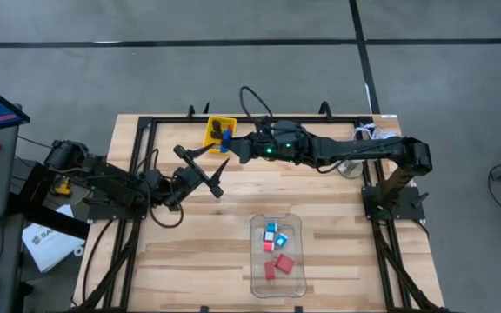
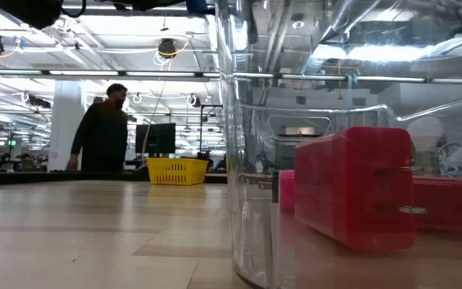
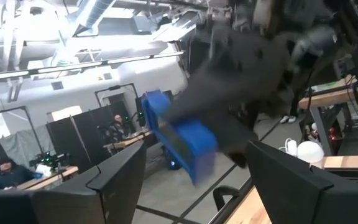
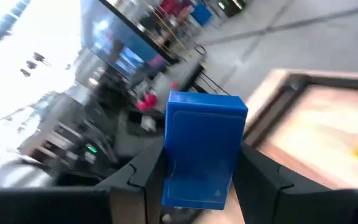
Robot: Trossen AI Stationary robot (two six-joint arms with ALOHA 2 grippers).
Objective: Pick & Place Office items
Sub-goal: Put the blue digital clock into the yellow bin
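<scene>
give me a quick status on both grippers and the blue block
Right gripper shut on blue block, up over the table's far side near yellow tray. Left gripper open, facing it, empty. Nothing between them.

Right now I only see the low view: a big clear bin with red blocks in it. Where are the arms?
Observer: Out of your picture. The right gripper is toward the table's far side, its jaws shut on a blue block.
Operator: Is it near that yellow tray?
Observer: Yes. In the high view it is right beside the yellow tray, which sits at the table's far edge.
Operator: And the other arm?
Observer: The left gripper hangs close by, facing the blue block, its jaws open and empty.
</scene>
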